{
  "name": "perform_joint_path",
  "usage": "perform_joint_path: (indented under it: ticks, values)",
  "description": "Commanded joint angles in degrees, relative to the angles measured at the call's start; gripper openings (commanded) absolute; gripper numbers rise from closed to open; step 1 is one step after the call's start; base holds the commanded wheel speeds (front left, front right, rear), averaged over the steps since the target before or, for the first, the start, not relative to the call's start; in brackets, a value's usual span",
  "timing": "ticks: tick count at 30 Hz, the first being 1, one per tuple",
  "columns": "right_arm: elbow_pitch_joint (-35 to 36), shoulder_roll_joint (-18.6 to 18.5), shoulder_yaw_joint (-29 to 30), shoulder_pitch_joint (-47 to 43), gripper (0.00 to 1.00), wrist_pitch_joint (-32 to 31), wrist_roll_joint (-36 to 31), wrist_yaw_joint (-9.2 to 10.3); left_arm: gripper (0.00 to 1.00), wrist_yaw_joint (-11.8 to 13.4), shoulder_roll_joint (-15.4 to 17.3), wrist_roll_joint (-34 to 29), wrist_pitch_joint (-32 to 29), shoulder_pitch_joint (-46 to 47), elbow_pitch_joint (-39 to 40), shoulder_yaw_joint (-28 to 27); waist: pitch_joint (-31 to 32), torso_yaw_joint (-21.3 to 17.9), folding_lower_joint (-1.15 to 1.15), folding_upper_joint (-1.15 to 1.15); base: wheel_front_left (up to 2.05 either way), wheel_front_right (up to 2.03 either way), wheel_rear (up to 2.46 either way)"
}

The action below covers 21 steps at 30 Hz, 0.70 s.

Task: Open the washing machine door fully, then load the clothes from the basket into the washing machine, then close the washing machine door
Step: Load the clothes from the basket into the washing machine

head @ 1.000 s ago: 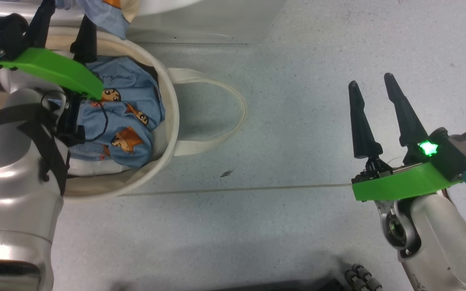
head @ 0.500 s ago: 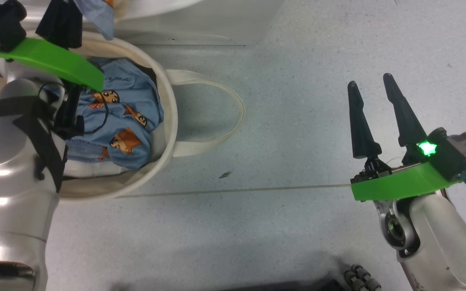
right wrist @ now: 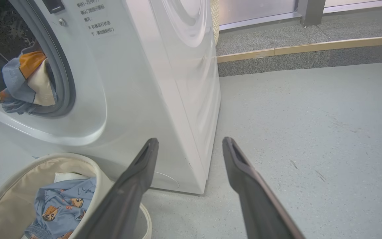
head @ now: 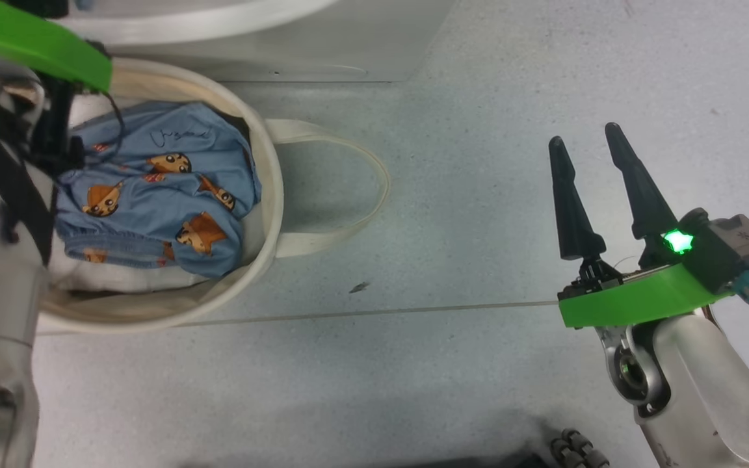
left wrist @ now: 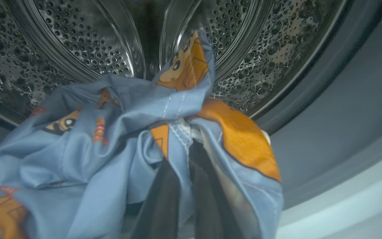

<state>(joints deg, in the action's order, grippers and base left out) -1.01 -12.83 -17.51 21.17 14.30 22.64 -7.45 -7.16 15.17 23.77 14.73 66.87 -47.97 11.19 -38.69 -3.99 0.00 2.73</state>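
The left end effector has risen a little at the opening of the washing machine, clenched on clothes; the right end effector is released.

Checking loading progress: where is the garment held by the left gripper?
Left wrist view: the garment, pinched in the left gripper, hangs at the opening of the washing machine, facing the steel drum.
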Motion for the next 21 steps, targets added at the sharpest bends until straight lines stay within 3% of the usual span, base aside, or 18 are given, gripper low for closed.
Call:
perform_joint_path:
  ticks: [1,7,12,21]
  values:
    - [1.52,-0.24,-0.96,-1.48,1.0,0.7,0.07,-0.03,0.0,-0.33,3.22,-0.59,0.27,2.56,-0.38,-1.46,0.22,-0.55,0.0,0.0,0.0,0.0,0.0]
    - [1.68,-0.76,-0.74,-2.79,1.0,0.7,0.06,-0.03,0.0,-0.31,3.79,-1.84,0.27,8.39,-7.55,-1.64,0.47,-2.74,0.0,0.0,0.0,0.0,0.0]
    - [2.26,-0.83,-0.42,-3.67,1.0,0.7,0.02,-0.03,0.0,0.01,4.26,-2.75,0.27,11.56,-8.75,-2.77,-0.21,-4.27,0.0,0.0,0.0,0.0,0.0]
    - [4.48,0.33,0.8,-4.6,1.0,0.7,-0.59,-0.03,0.0,1.09,5.27,-8.38,0.27,11.99,4.55,-9.68,-3.81,-6.66,0.0,0.0,0.0,0.0,0.0]
